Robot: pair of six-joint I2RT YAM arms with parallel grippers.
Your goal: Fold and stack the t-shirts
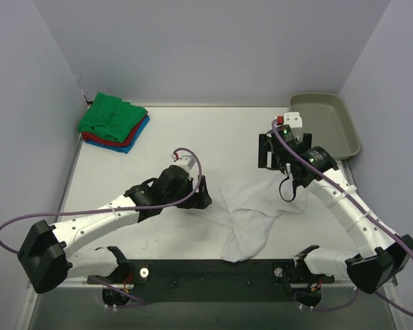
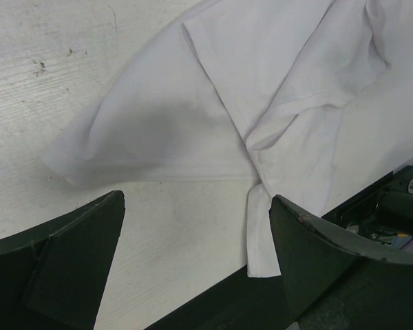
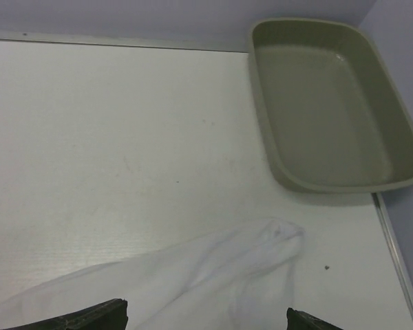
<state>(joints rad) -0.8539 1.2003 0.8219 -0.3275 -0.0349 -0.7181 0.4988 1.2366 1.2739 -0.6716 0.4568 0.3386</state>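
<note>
The white t-shirt (image 1: 255, 213) lies crumpled and partly folded on the table's near middle, one end reaching the front edge. My left gripper (image 1: 201, 194) is open and empty just left of it. In the left wrist view the shirt (image 2: 213, 103) lies ahead of the gripper (image 2: 196, 206), and a narrow strip of it lies below the right finger (image 2: 310, 254). My right gripper (image 1: 279, 161) is open and empty above the shirt's far right part. In the right wrist view, cloth (image 3: 213, 275) lies between its finger tips (image 3: 206, 309). Folded green, red and blue shirts (image 1: 113, 122) are stacked at the back left.
A grey-beige tray (image 1: 323, 124) stands empty at the back right, also in the right wrist view (image 3: 344, 184). A black mounting bar (image 1: 213, 271) runs along the near edge. Walls close the table on the left, back and right.
</note>
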